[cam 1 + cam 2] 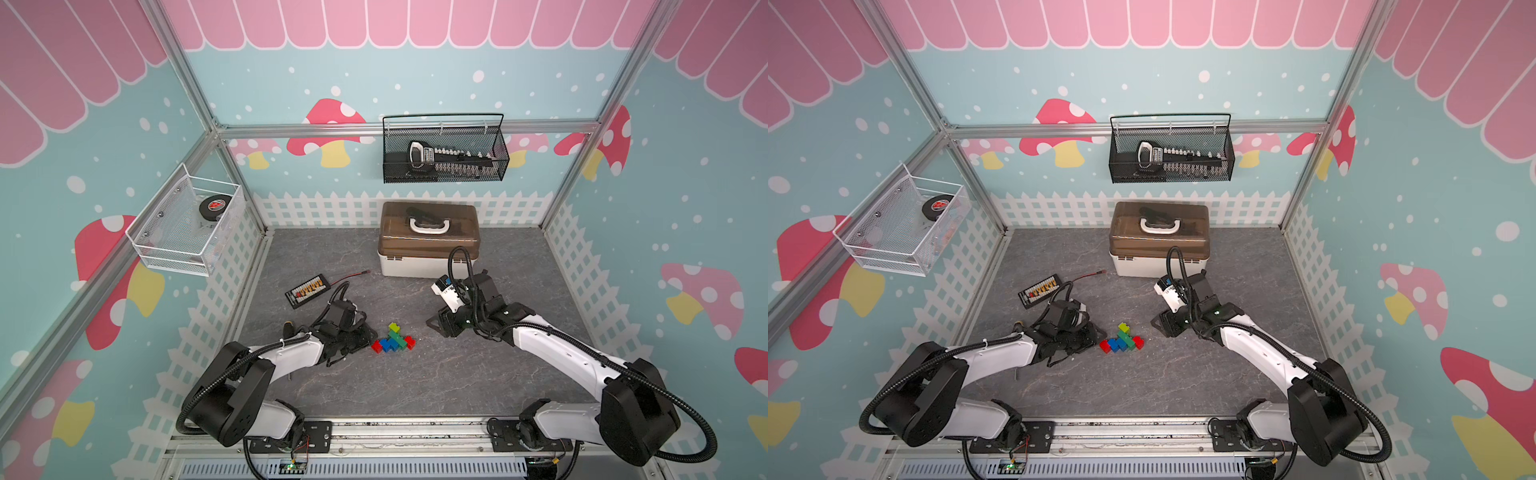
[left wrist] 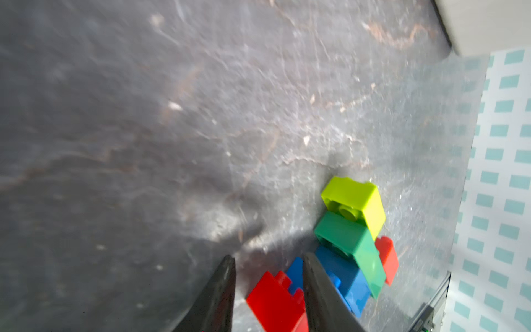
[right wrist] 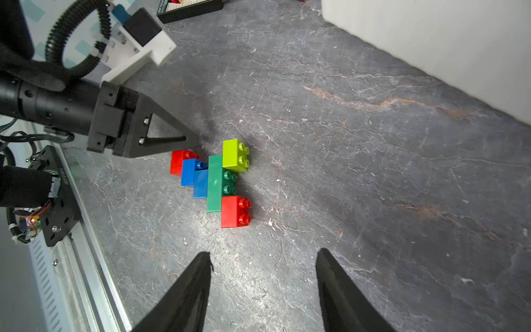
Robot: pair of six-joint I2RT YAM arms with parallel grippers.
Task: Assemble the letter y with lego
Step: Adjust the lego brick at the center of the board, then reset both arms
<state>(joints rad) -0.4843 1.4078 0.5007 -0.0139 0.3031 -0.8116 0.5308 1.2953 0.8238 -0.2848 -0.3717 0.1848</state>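
The left tool (image 1: 370, 336) lies low over the grey surface (image 1: 415, 386). Its dark tip is right at the red end brick (image 1: 377, 345) of the letter y (image 1: 392, 338), a flat figure of red, blue, dark green and lime bricks; contact cannot be told. Across the figure from it, well apart, the right tool (image 1: 432, 323) points toward the bricks. Beyond the right tool stands a white box with a brown lid (image 1: 428, 232). Beyond the left tool lies a black board (image 1: 307, 291) with a red wire.

white arm shells (image 1: 291, 353), black joints (image 1: 235, 397), ribbed cables (image 3: 51, 43)
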